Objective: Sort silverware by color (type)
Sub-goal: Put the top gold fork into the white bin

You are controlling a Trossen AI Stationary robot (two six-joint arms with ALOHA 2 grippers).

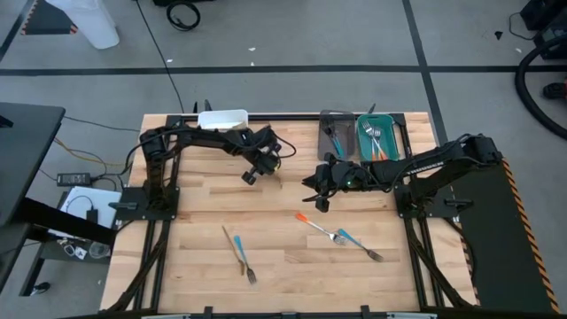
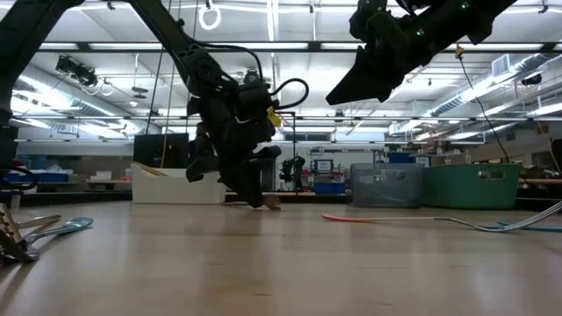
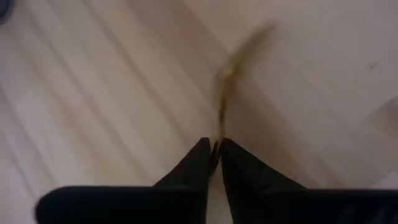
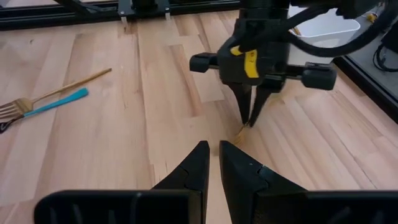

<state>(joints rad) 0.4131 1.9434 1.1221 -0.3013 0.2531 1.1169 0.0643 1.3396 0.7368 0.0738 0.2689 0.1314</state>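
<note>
White bin [image 1: 222,118], grey bin [image 1: 334,135] and teal bin [image 1: 376,137] hold utensils at top; left gripper [image 3: 216,149] clamped on gold utensil [image 3: 225,87] at centre; right gripper [image 4: 213,151] nearly closed, empty; remaining silverware [image 1: 339,237] on wooden table [image 1: 275,257] below

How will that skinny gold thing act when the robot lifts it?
The gold utensil looks thin and straight, so probably stiff and light. The left gripper pinches only its end, so it may swing or slip.

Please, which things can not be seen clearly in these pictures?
- Gold utensil between the left gripper fingers: blurred in left wrist view, type unreadable.
- High view: that utensil is hidden under the left gripper.
- Teal bin contents: too small to count.
- Right gripper: nothing visible between its fingers.
</note>
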